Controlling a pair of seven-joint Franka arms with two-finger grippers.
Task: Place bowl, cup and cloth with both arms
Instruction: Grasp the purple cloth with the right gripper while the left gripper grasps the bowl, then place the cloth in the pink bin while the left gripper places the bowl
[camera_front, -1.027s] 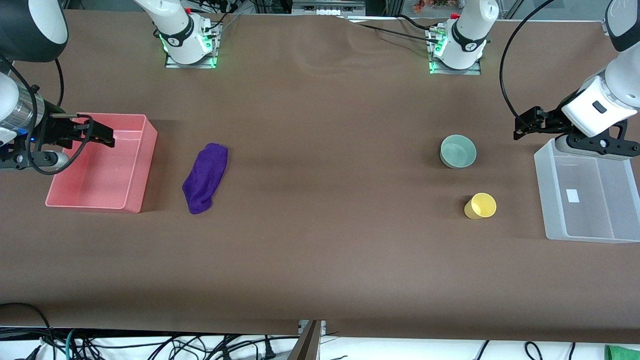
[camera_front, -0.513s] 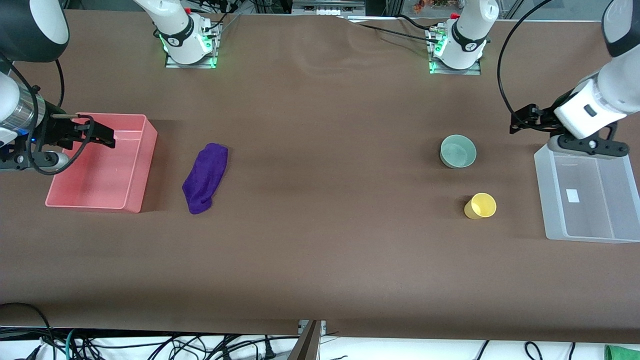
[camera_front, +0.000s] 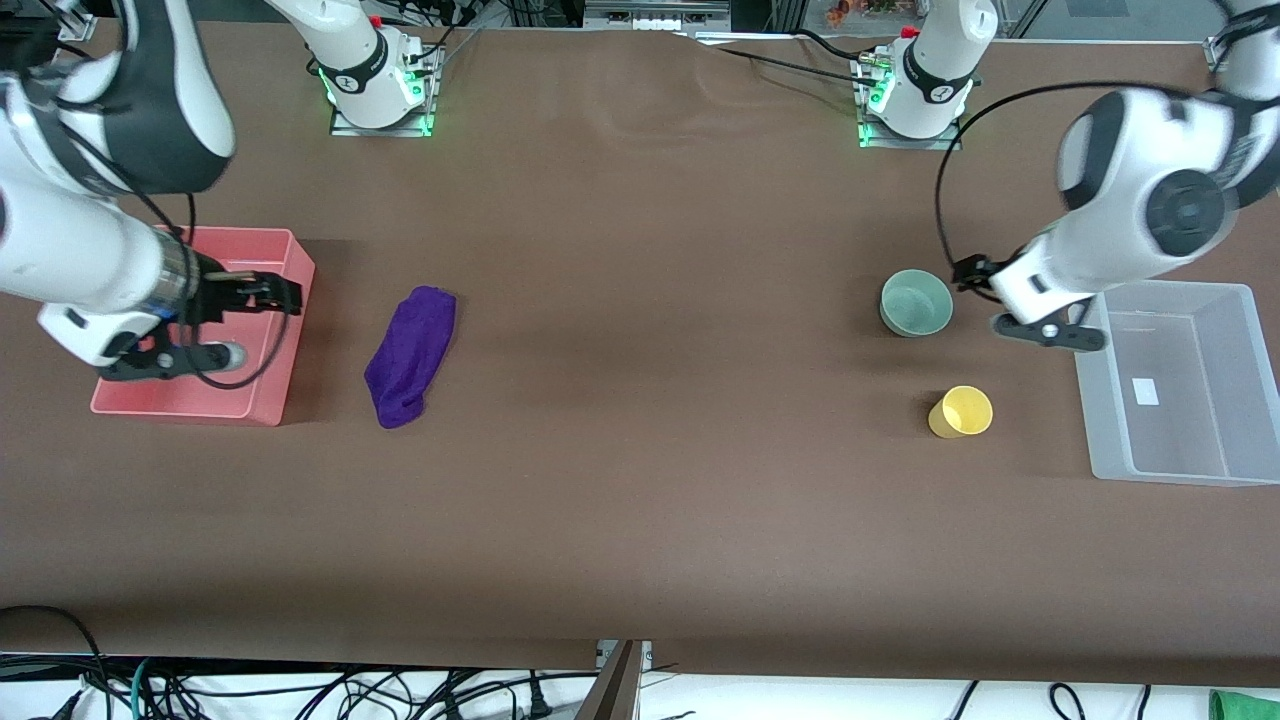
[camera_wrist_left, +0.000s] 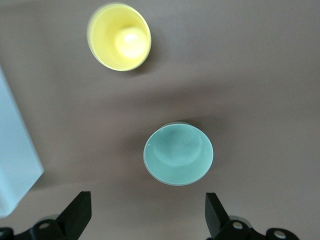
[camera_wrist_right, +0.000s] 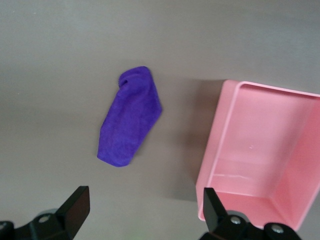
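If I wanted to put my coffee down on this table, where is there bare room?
The widest bare stretch runs between the purple cloth and the green bowl. Everything nearer the front camera than the yellow cup is bare too. It is crowded around the pink bin and the clear bin, where the pincers hover.

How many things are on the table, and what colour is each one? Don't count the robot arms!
Green: 1, the bowl
Yellow: 1, the cup
Purple: 1, the cloth
Pink: 1, the pink box
See-through: 1, the clear box
Total: 5
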